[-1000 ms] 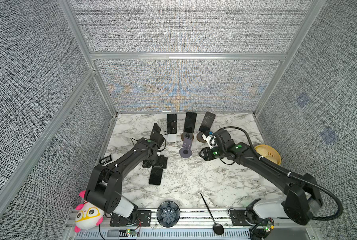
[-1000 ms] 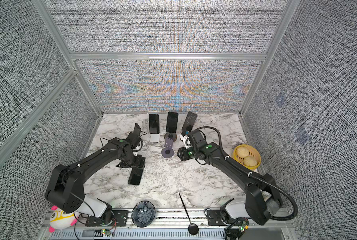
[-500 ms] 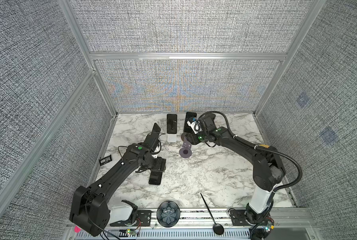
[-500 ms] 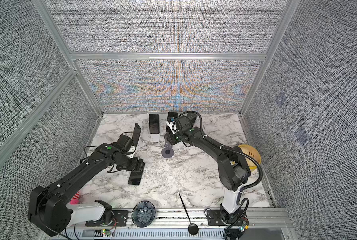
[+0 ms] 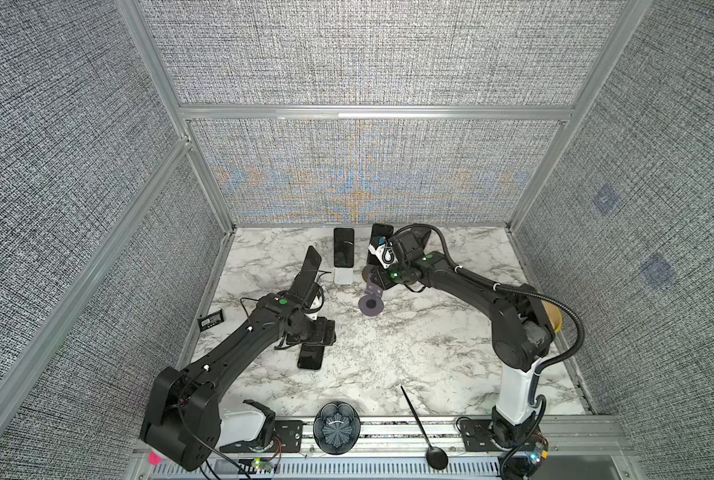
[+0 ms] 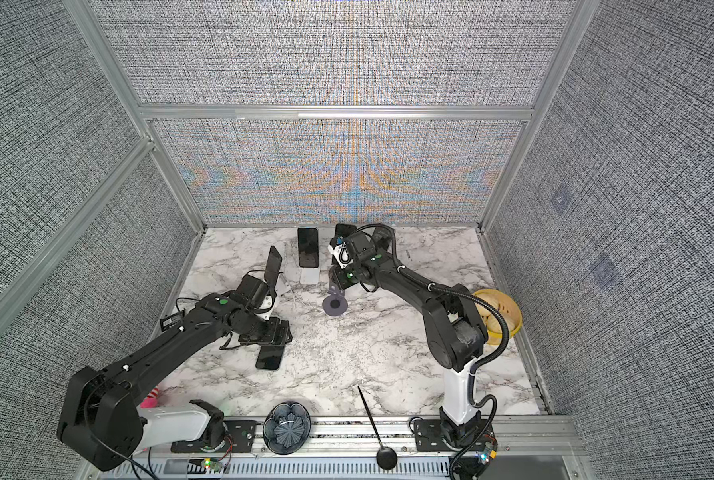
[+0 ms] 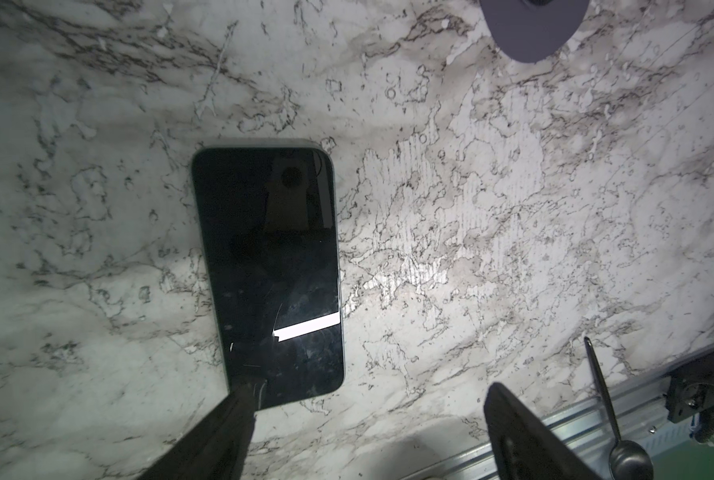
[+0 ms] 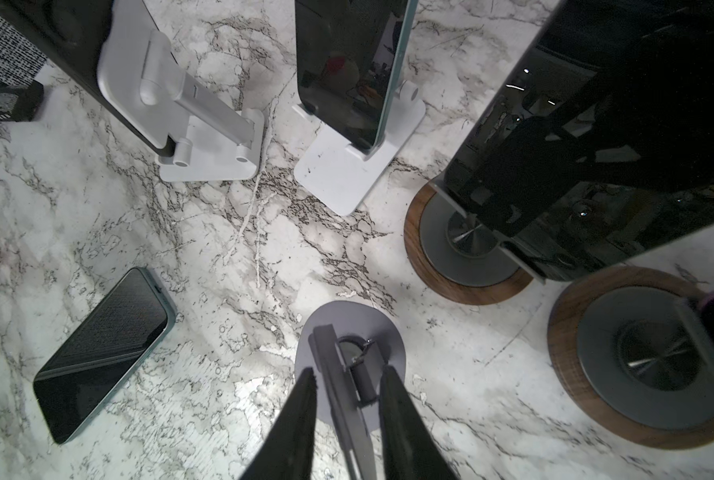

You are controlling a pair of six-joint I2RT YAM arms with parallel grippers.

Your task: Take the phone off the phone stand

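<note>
- The marble table (image 5: 409, 361) carries a back row of stands. In front of that row, a flat phone (image 7: 268, 266) lies screen up, off any stand, its long axis running roughly front to back.
- The left gripper (image 7: 374, 388) hangs over that phone's near end, jaws wide apart and empty.
- A propped phone (image 8: 596, 124) leans in its wood-rimmed stand (image 8: 413, 249). Its long axis is near upright, and it sits just behind the right gripper (image 8: 347, 372), toward the back wall.
- That gripper straddles the upright of the empty grey stand (image 8: 347, 316), its fingers drawn close on either side. I cannot tell whether they pinch it.
- Judging by reach, the right arm is much nearer the propped phone.
</note>
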